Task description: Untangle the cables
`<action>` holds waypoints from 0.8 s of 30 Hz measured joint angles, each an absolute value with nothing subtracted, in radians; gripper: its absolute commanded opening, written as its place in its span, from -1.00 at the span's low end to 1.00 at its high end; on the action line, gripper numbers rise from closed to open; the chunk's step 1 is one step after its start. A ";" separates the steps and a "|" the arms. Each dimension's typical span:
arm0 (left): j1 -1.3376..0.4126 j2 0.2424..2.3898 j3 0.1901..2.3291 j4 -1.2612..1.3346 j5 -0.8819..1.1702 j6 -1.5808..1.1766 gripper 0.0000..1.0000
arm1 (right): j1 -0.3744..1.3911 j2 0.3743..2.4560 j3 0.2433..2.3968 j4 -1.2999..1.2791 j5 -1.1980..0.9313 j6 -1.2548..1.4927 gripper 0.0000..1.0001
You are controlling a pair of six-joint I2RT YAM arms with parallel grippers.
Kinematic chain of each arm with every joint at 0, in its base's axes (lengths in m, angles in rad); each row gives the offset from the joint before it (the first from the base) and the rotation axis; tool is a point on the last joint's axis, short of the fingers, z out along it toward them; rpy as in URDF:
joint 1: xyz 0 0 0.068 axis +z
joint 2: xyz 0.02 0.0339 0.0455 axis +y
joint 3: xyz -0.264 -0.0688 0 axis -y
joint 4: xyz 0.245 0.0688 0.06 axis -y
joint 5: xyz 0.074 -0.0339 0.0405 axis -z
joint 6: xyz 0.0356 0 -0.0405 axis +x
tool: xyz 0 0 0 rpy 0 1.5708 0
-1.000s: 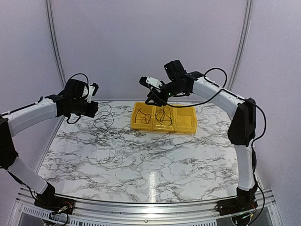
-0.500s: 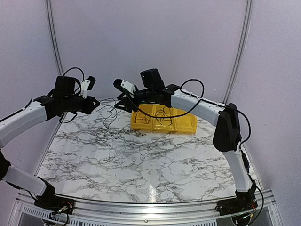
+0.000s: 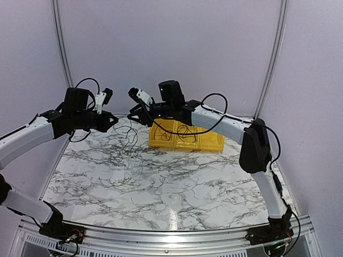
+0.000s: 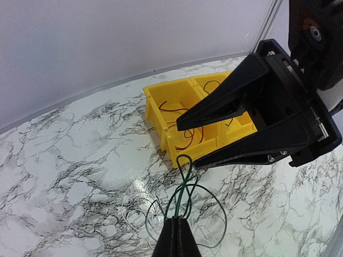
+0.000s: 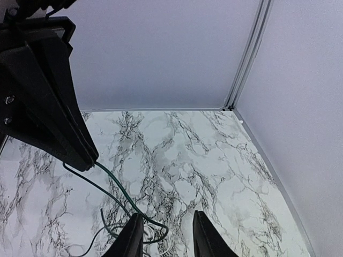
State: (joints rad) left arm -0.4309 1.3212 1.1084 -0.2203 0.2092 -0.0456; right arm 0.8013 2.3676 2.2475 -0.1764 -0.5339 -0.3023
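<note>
I have the left tool (image 4: 177, 238) pinched shut on the cables (image 4: 185, 179), and their loop sticks out past its tip. The right tool (image 5: 167, 215) faces that loop, part-open and empty (as far as I can see), with a strand running just beside one finger.

Table (image 3: 177, 182) marble-patterned, glossy; bins (image 3: 210, 145) smooth yellow plastic; left hand (image 4: 177, 225) matt black; cables (image 4: 182, 198) smooth, green-sheathed.

The three-compartment bin (image 3: 212, 141) sits far-centre on the table (image 3: 177, 184), cable coils (image 3: 185, 131) in its left and middle compartments — left of it, loose cables (image 3: 126, 135) hang between the left gripper (image 3: 113, 122) and the right gripper (image 3: 133, 114).
</note>
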 measured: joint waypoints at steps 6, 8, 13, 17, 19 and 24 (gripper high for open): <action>-0.431 1.321 1.109 -0.213 0.199 -0.056 -1.00 | 0.802 2.371 2.247 -0.196 -0.546 -0.334 -0.21; -0.431 1.321 1.110 -0.211 0.199 -0.061 -1.00 | 0.802 2.371 2.247 -0.205 -0.567 -0.353 -0.28; -0.431 1.321 1.112 -0.206 0.199 -0.068 -1.00 | 0.804 2.371 2.247 -0.211 -0.587 -0.378 -1.00; -0.434 1.322 1.112 -0.199 0.186 -0.070 -0.54 | 0.804 2.371 2.247 -0.211 -0.579 -0.368 -1.00; -0.437 1.322 1.109 -0.170 0.167 -0.089 -0.47 | 0.804 2.371 2.247 -0.210 -0.577 -0.358 -1.00; -0.438 1.362 1.070 0.003 0.118 -0.166 -0.56 | 0.804 2.371 2.247 -0.204 -0.587 -0.303 -1.00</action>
